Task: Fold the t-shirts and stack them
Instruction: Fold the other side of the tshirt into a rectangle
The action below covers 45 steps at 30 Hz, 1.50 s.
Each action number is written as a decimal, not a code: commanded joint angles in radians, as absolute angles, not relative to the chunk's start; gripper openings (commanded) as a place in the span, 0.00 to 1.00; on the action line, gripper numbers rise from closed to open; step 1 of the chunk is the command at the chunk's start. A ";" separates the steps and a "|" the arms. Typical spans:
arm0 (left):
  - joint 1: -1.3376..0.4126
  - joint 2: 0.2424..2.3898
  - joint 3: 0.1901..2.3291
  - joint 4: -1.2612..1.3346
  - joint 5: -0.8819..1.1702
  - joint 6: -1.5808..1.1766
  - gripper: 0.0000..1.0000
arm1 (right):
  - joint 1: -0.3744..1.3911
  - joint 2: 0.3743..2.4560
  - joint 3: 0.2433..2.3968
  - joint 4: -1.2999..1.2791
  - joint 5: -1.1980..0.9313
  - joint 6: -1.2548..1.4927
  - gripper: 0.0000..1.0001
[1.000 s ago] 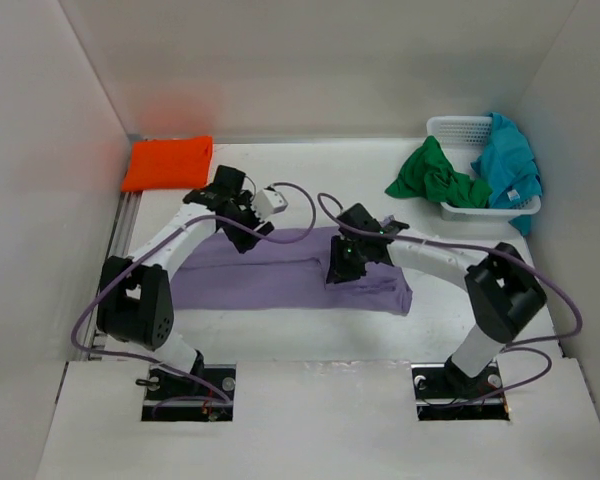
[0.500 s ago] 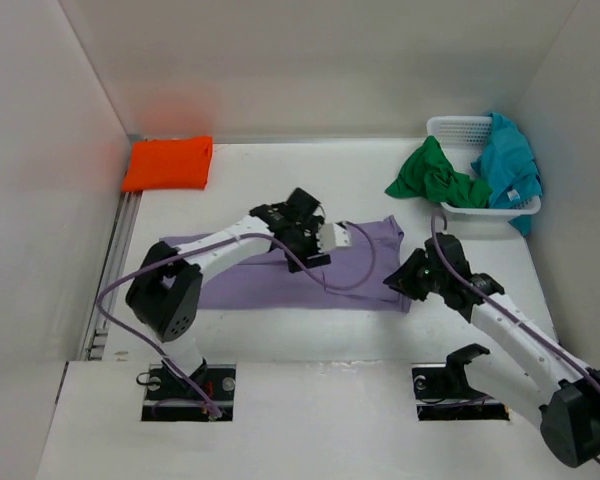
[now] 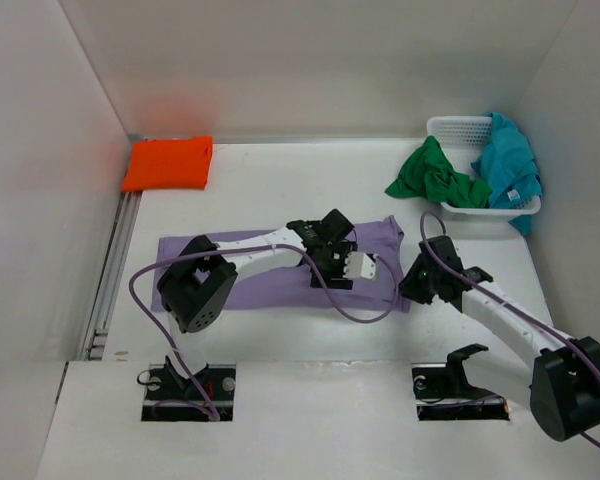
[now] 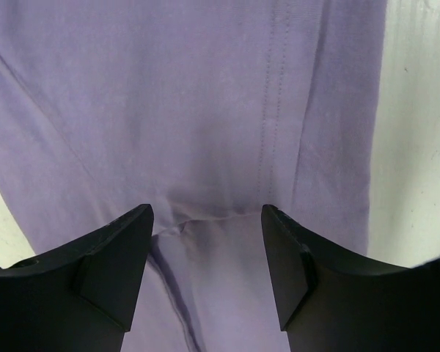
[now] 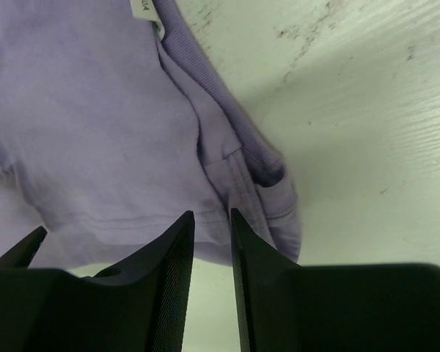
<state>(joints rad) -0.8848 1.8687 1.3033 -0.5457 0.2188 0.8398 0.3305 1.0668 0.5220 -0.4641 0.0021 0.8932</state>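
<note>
A lavender t-shirt (image 3: 270, 292) lies flat across the middle of the table. My left gripper (image 3: 340, 272) hovers over its right half, open, with smooth cloth (image 4: 205, 110) and a small crease under the gap (image 4: 207, 213). My right gripper (image 3: 410, 288) sits low at the shirt's right edge, open by a narrow gap (image 5: 213, 214); the folded hem (image 5: 235, 176) lies just past the tips, not pinched. An orange t-shirt (image 3: 168, 163) lies folded at the back left. A green t-shirt (image 3: 435, 175) and a teal t-shirt (image 3: 507, 160) hang crumpled over the basket.
The white mesh basket (image 3: 460, 128) stands at the back right against the wall. A metal rail (image 3: 115, 260) runs along the left wall. White walls enclose the table on three sides. Purple cables loop from both arms, only the left one over the shirt.
My left gripper swept rightward across the lavender shirt. My right arm left the shirt's top and swung out to its right edge. The shirt's right end lies about as wide as before.
</note>
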 commanded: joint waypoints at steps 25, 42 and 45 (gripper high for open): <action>-0.913 1.901 1.296 -0.589 0.196 0.976 0.15 | 0.421 1.129 0.572 -0.451 0.054 0.874 0.18; -0.889 1.825 1.338 -0.630 0.207 0.945 0.09 | 0.436 1.037 0.595 -0.540 0.063 0.876 0.00; -0.893 1.824 1.338 -0.638 0.222 0.936 0.21 | 0.446 1.019 0.600 -0.558 0.063 0.879 0.00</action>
<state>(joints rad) -0.8959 1.8973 1.2976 -0.6159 0.1947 0.9524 0.4320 1.0527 0.5545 -0.5259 0.0460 0.8768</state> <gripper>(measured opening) 0.177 0.008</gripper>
